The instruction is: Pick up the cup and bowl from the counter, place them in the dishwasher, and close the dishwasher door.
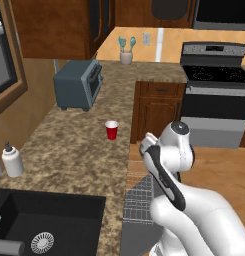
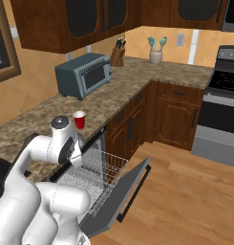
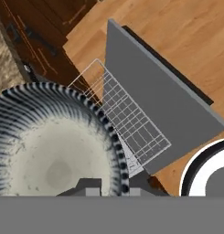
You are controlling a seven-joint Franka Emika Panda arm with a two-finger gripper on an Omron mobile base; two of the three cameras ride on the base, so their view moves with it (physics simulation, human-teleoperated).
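The bowl (image 3: 49, 151), grey inside with a dark striped rim, looms close in the hand view, and my gripper (image 3: 112, 188) is shut on its rim. It hangs above the dishwasher's wire rack (image 3: 127, 119) and the lowered grey dishwasher door (image 3: 159, 105). From the right base view, the rack (image 2: 101, 172) is pulled out over the open door (image 2: 125, 191), with my arm bent over it. The red cup (image 1: 111, 130) (image 2: 79, 119) stands upright on the granite counter (image 1: 69, 145) (image 2: 123, 86), near the edge above the dishwasher.
A grey toaster (image 1: 78, 85) (image 2: 84, 74) sits behind the cup. A white soap bottle (image 1: 12, 160) and black sink (image 1: 44, 225) are to the left. The stove (image 1: 214, 90) stands across the wooden floor (image 2: 185, 191). A knife block (image 2: 117, 55) is at the back.
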